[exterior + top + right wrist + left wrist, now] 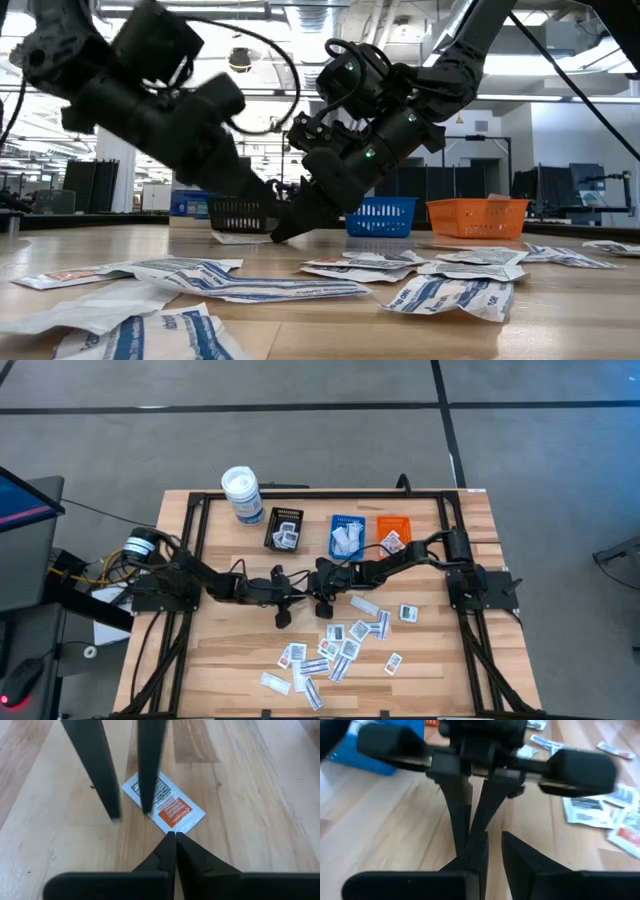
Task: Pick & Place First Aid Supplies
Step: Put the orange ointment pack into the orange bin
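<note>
One small white packet with orange and dark print lies flat on the wooden table between my two grippers, which face each other at mid-table. My left gripper is open and comes down from the left onto it. My right gripper is shut, with its tips at the packet's orange corner. In the high view the arms hide this packet. Many more white packets lie scattered toward the near edge. Both grippers meet at the tabletop in the low view. My left gripper is open and points slanting down from the table's left. The tip of one finger stands on the packet's white printed half, and the other finger stands on bare wood beside it. The packet lies flat on the table. My right gripper has its shut tips at the packet's orange corner, slanting down from the table's right. Whether they touch it I cannot tell.
Behind the grippers, at the far side, stand a black tray, a blue tray and an orange tray, each with packets in it. A white canister with a blue label stands at far left. Bare wood lies left of the grippers.
</note>
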Motion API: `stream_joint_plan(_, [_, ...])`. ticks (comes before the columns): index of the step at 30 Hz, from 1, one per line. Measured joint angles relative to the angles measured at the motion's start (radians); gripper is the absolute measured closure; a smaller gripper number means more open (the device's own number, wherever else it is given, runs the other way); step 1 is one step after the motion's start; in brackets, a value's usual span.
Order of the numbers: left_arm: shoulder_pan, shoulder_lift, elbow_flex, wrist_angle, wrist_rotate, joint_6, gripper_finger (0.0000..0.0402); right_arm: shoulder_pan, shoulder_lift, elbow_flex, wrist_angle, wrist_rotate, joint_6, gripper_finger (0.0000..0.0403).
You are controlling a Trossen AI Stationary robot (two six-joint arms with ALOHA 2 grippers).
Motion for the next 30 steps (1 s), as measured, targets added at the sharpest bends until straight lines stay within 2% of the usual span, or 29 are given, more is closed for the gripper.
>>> stream_joint_plan(5, [-0.032,-0.119,0.0,-0.24,-0.028,-0.073,0.0326,0.0,0.0,-0.001,0.0,-0.002,0.0,0.0396])
stream_joint_plan(8, [-0.06,-0.13,-0.002,-0.346,-0.068,-0.156,0.03,0.0,0.0,-0.001,0.0,-0.007,0.0,0.0397])
stream_joint_plan(14, [-0.084,-0.071,-0.013,-0.345,-0.107,-0.264,0.0257,0.0,0.0,-0.002,0.0,-0.008,0.0,0.04])
stream_joint_plan(20, [-0.077,-0.055,-0.013,-0.332,-0.116,-0.365,0.0243,0.0,0.0,-0.002,0.0,-0.009,0.0,0.0402])
stream_joint_plan(30, [-0.077,-0.143,-0.014,-0.342,-0.135,-0.284,0.0257,0.0,0.0,-0.003,0.0,-0.012,0.0,0.0402])
